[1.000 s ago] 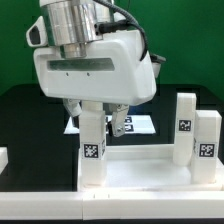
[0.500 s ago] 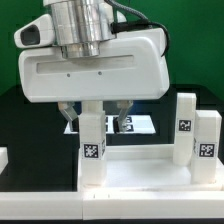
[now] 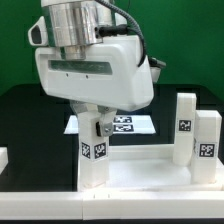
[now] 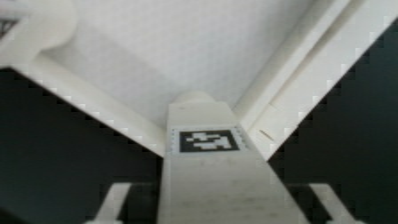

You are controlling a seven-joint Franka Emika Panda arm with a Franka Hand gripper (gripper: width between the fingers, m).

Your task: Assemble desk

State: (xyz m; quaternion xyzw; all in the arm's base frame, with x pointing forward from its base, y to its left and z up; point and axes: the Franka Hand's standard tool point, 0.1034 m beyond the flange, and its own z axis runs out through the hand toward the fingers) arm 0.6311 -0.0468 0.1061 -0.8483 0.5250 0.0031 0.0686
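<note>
The desk's white rimmed panel (image 3: 140, 168) lies flat on the black table. One blocky tagged leg (image 3: 92, 152) stands upright at its corner on the exterior view's left. Two more tagged legs (image 3: 185, 125) (image 3: 207, 142) stand at its right end. My gripper (image 3: 96, 122) hangs straight over the left leg, with the leg hiding the far finger. In the wrist view the leg (image 4: 214, 150) runs up between my gripper (image 4: 217, 205). The jaws are closed on the leg, gripping it. The panel (image 4: 160, 50) lies beyond.
The marker board (image 3: 130, 125) lies on the table behind the left leg. A small white piece (image 3: 3, 158) shows at the exterior view's left edge. A green wall stands behind the black table.
The hand has turned about its vertical axis: angled a second ago, square-on half a second ago, angled again now. The leg has turned about its upright axis; the panel stays in place.
</note>
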